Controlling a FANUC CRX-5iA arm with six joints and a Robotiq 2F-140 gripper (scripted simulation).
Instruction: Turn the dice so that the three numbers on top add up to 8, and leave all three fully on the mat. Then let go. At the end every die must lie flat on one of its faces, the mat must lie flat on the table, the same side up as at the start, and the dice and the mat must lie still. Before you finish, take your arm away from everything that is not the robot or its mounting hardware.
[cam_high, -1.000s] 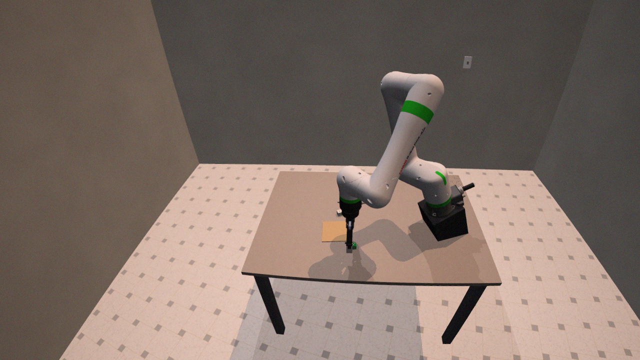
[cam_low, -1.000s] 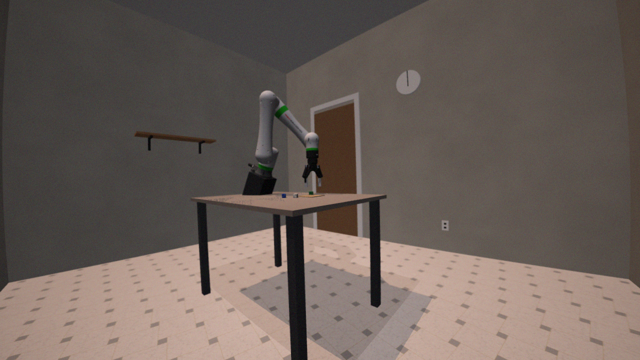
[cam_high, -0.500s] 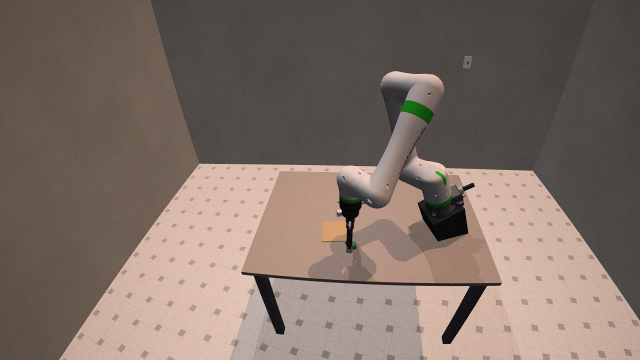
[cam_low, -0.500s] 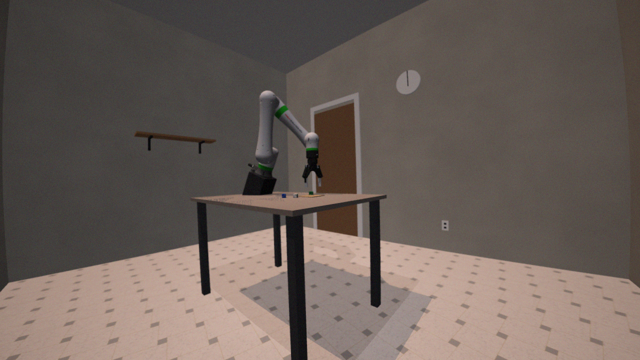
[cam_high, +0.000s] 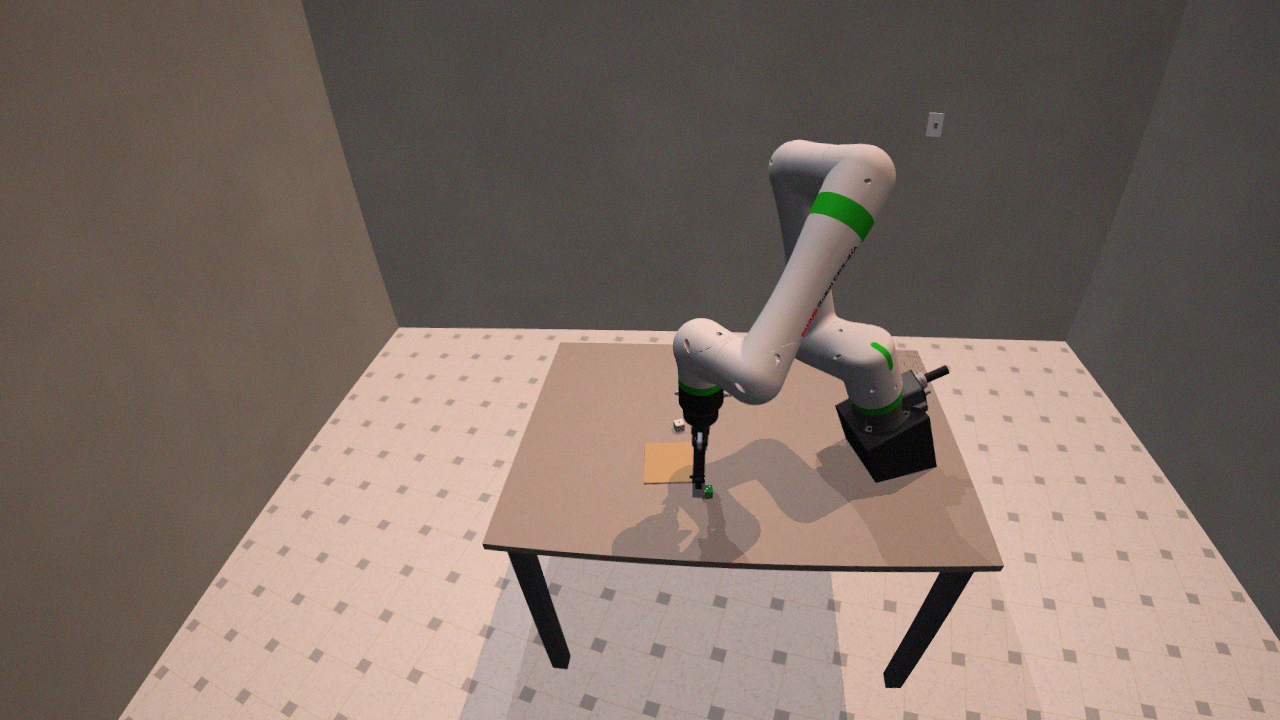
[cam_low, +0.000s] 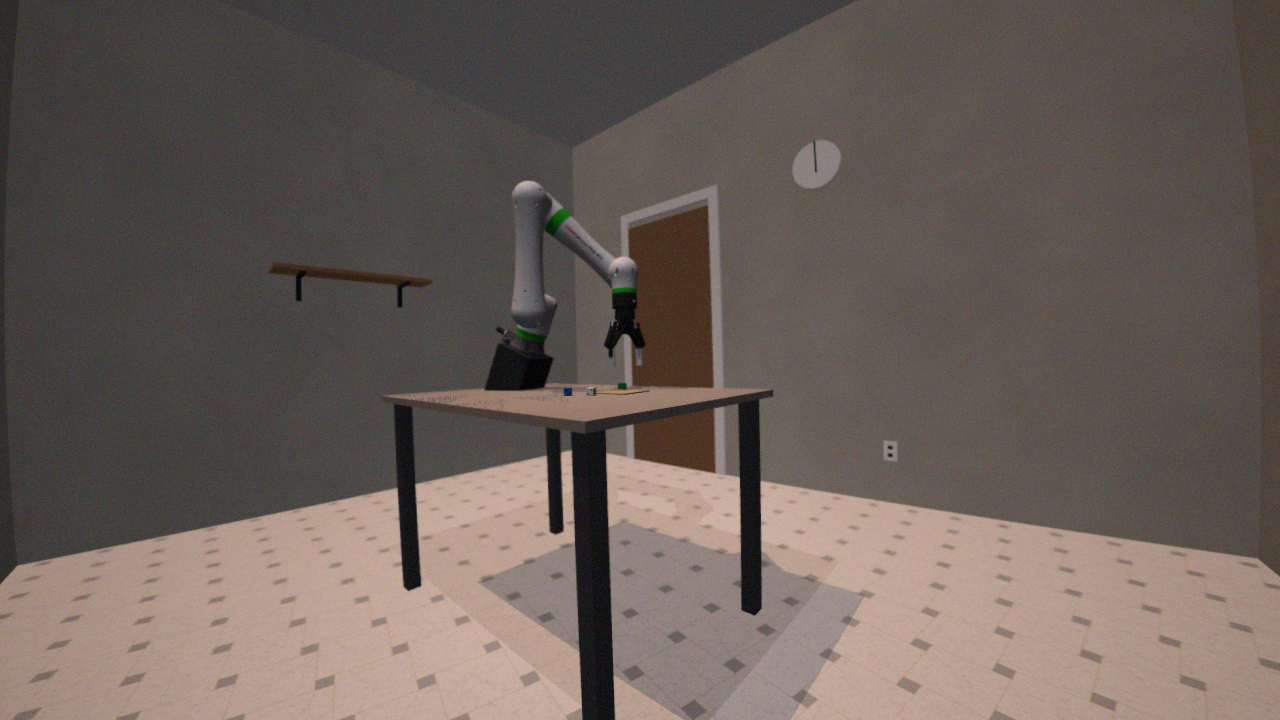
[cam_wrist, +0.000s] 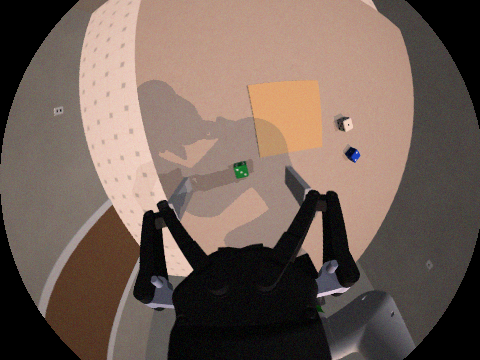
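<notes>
A tan mat (cam_high: 669, 462) lies flat on the table; it also shows in the wrist view (cam_wrist: 287, 116) and in the exterior view (cam_low: 623, 391). A green die (cam_high: 708, 489) sits on the table just off the mat's near corner, also seen in the wrist view (cam_wrist: 242, 171) and in the exterior view (cam_low: 622, 385). A white die (cam_high: 678, 423) (cam_wrist: 344, 124) and a blue die (cam_wrist: 352, 154) lie on the table beyond the mat's far side. My gripper (cam_wrist: 237, 179) (cam_low: 625, 351) is open and empty, hovering above the green die.
The robot's black base (cam_high: 886, 438) stands at the right of the table. The table's near edge (cam_high: 742, 562) lies a short way in front of the green die. The arm hides the blue die in the top view.
</notes>
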